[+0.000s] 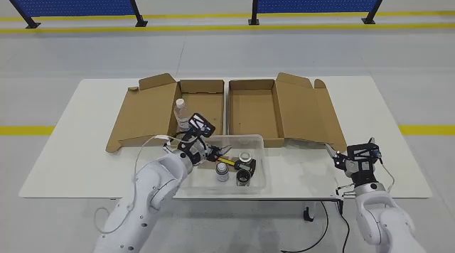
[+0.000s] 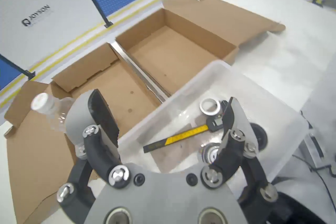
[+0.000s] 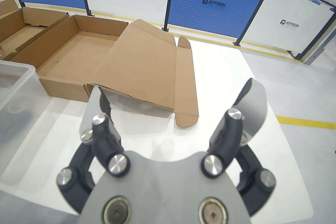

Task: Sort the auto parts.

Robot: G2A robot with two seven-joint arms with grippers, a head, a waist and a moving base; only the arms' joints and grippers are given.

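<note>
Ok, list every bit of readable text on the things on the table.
Yellow scale: fine printed marks, too small to read.
Left box: none.
Right box: none.
Bin: none.
Bottle: none visible.

We see a white table (image 1: 398, 153) carrying three things. Two open cardboard boxes sit side by side toward its far edge, nearly touching: the left box (image 1: 210, 104) has its lid spread flat outward to the left, and the right box (image 1: 249, 114) has its lid spread to the right. Just in front of them, at the near edge, a clear plastic bin (image 1: 263, 160) rests.
</note>
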